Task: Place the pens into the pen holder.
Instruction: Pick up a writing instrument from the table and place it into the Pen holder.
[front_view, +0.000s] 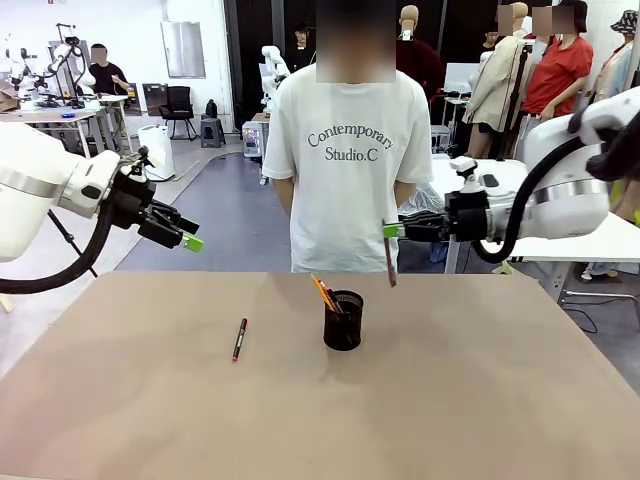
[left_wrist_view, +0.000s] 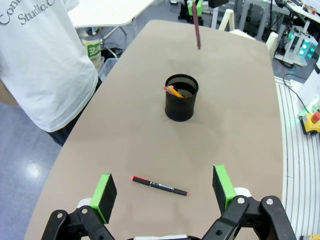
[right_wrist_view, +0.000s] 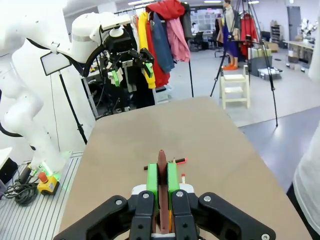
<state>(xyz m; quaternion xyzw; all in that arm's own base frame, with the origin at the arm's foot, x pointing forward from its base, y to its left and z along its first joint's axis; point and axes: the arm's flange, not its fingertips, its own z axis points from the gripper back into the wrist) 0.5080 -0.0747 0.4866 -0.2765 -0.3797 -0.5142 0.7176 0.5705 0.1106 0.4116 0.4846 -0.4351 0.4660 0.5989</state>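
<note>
The black mesh pen holder (front_view: 343, 322) (left_wrist_view: 181, 100) stands mid-table with an orange-yellow pencil (front_view: 322, 291) (left_wrist_view: 174, 91) leaning inside it. A black pen with red ends (front_view: 240, 339) (left_wrist_view: 159, 185) (right_wrist_view: 178, 161) lies flat on the table to the holder's left. My right gripper (front_view: 392, 230) (right_wrist_view: 162, 176) is shut on the pinkish-brown pen (front_view: 390, 262) (left_wrist_view: 197, 32) (right_wrist_view: 162, 159), which hangs point down above the table, a little right of and beyond the holder. My left gripper (front_view: 192, 240) (left_wrist_view: 164, 189) hovers open high over the table's left side, with the black pen below between its fingers.
A person in a white T-shirt (front_view: 345, 170) stands at the far edge of the brown table (front_view: 480, 400), hands behind the back. Other tables, stools and clothes racks stand farther off.
</note>
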